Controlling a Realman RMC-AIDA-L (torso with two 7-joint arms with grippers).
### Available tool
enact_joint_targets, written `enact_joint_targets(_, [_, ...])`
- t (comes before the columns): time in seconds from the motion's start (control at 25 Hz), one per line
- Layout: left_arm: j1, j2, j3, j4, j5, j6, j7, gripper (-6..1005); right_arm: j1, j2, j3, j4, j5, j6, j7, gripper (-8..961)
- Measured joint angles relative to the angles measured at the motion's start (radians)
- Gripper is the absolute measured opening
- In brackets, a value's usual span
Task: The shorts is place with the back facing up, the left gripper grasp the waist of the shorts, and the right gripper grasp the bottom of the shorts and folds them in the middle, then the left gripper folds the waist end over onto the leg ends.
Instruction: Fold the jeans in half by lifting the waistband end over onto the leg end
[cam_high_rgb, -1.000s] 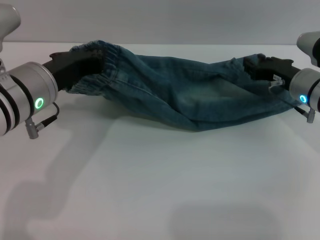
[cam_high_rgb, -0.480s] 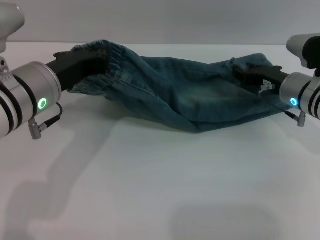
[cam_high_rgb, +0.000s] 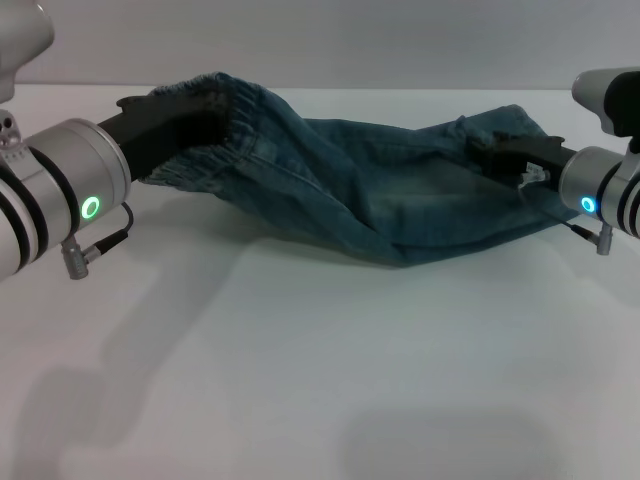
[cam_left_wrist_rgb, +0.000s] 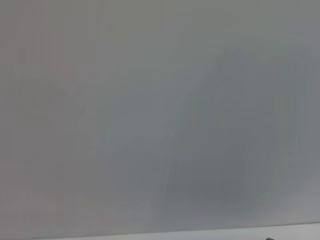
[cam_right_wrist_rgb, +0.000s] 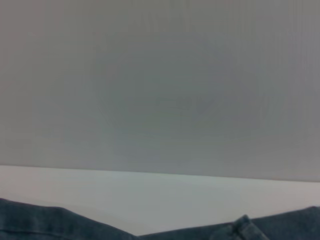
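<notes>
Surface: white and matte (cam_high_rgb: 320, 380), running back to a plain grey wall (cam_high_rgb: 330, 40); soft shadows of both arms fall on its near half.
Shorts: blue denim shorts (cam_high_rgb: 380, 190) held up by the left arm only along the far edge of the surface, the elastic waist toward the far left corner, the leg ends toward the far right; the middle sags and touches the surface.
Change: since a second ago the waist end has risen a little and shifted, and the right arm has drawn inward from the right edge, but the leg ends lie where they were.
Left arm: reaches in from the left edge, forearm angled up and away; the left pincer (cam_high_rgb: 205, 108) is closed on the waist, holding it off the surface.
Right arm: comes in from the right edge, nearly level; the right pincer (cam_high_rgb: 492, 155) is still part open at the leg ends.
Wrist views: the left shows only grey wall; the right shows wall, a strip of surface and the denim edge.
</notes>
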Motion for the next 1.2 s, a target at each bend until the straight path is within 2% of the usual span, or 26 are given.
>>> enact_joint_targets(0.72, [0.008, 0.000, 0.023, -0.026, 0.000, -0.009, 0.010, 32, -0.004, 0.006, 0.001, -0.007, -0.007, -0.034, 0.002, 342])
enact_joint_targets(0.88, [0.012, 0.000, 0.022, -0.017, 0.000, -0.007, 0.010, 32, -0.065, 0.021, 0.009, 0.084, -0.007, -0.031, -0.063, 341])
enact_joint_targets(0.96, [0.014, 0.000, 0.019, -0.007, 0.000, -0.005, 0.010, 32, -0.140, 0.035, 0.011, 0.174, 0.018, -0.013, -0.209, 341])
enact_joint_targets(1.04, [0.014, 0.000, 0.017, 0.004, 0.000, -0.005, 0.007, 32, -0.159, 0.038, 0.010, 0.189, 0.045, 0.008, -0.267, 341])
enact_joint_targets(1.2, [0.014, -0.001, 0.015, 0.010, 0.000, -0.007, 0.000, 32, -0.193, 0.041, -0.001, 0.161, 0.183, 0.142, -0.435, 167])
